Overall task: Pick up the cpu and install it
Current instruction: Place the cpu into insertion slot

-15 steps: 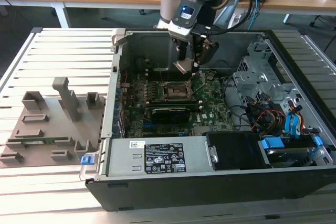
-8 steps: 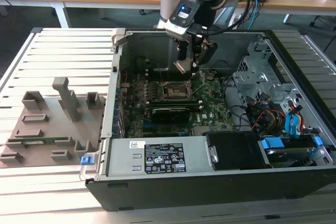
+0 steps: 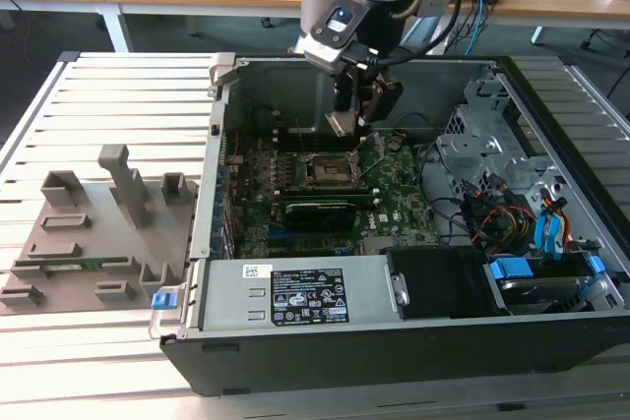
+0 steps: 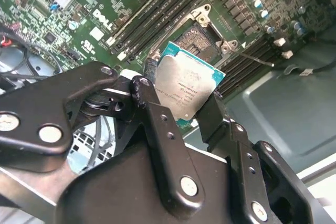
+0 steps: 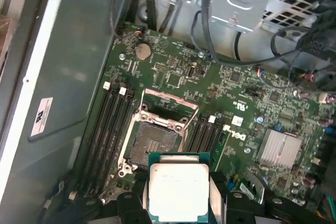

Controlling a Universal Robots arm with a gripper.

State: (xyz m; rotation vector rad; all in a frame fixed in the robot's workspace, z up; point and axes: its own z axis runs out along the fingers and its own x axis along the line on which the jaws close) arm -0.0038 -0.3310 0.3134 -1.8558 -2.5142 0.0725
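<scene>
Green motherboard (image 5: 173, 77) in steel case (image 3: 285, 86) | black jaws clamped on flat square silvery cpu (image 4: 189, 90) | near dark socket (image 5: 155, 142)

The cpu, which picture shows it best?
The first wrist view: the cpu faces the camera, nearly whole, near the open socket. In the second wrist view the gripper covers two of its edges. The exterior view shows a small pale sliver.
</scene>
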